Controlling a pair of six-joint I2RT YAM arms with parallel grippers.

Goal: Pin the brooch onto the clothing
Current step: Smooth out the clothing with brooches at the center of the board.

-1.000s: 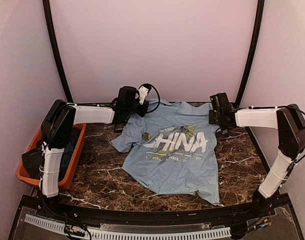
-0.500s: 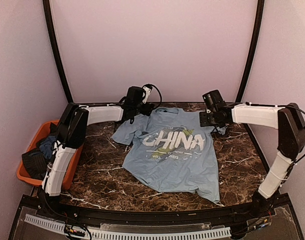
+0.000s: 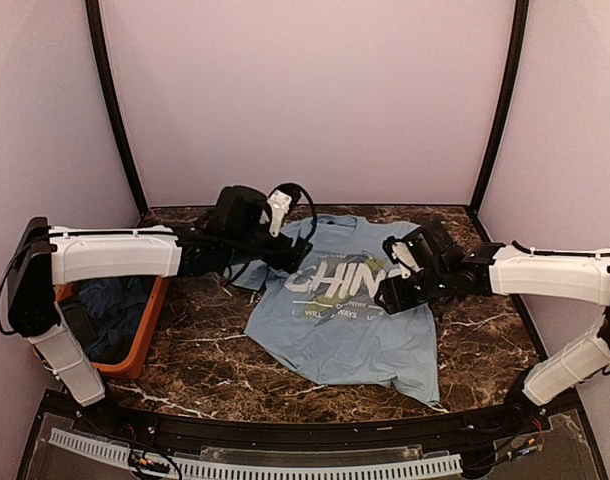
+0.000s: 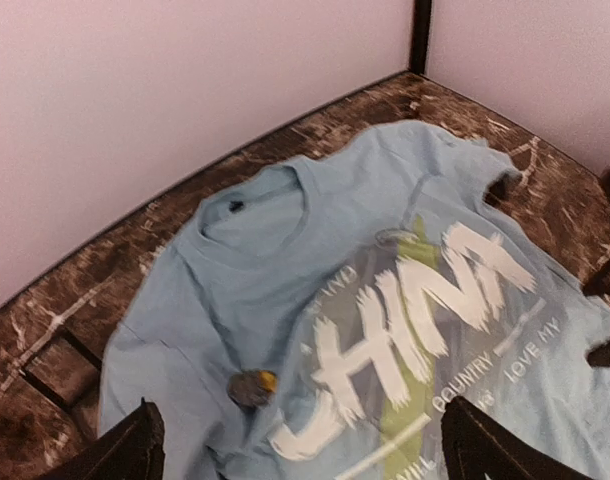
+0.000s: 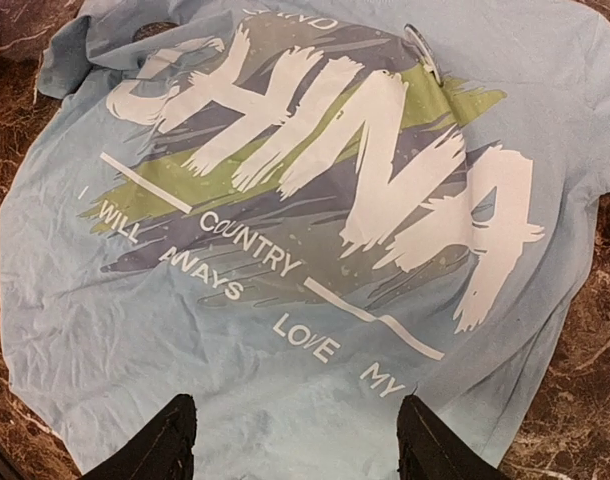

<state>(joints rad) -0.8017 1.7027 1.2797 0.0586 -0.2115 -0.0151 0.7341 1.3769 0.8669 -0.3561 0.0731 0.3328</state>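
The clothing (image 3: 345, 320), a light blue T-shirt with white "CHINA" lettering, lies flat on the marble table. The brooch (image 4: 251, 387), a small dark round disc, sits on the shirt's chest just left of the letter C. In the top view my left arm hides it. My left gripper (image 4: 310, 462) hovers open above the chest, with the brooch between and ahead of its fingers (image 4: 133, 448). My right gripper (image 5: 300, 450) hangs open over the shirt's lower print, with nothing between its fingers (image 5: 157, 442). In the top view, the left gripper (image 3: 285, 255) and right gripper (image 3: 390, 292) flank the lettering.
An orange bin (image 3: 145, 330) with dark garments stands at the table's left edge. A small black-framed square case (image 4: 55, 362) lies on the marble beyond the shirt's sleeve. A small pale oval thing (image 5: 422, 52) rests on the print's upper edge. Walls close in the back and sides.
Both grippers have let go of the shirt's shoulders and opened. Both arms swung in from the back corners and now hang over the shirt's chest.
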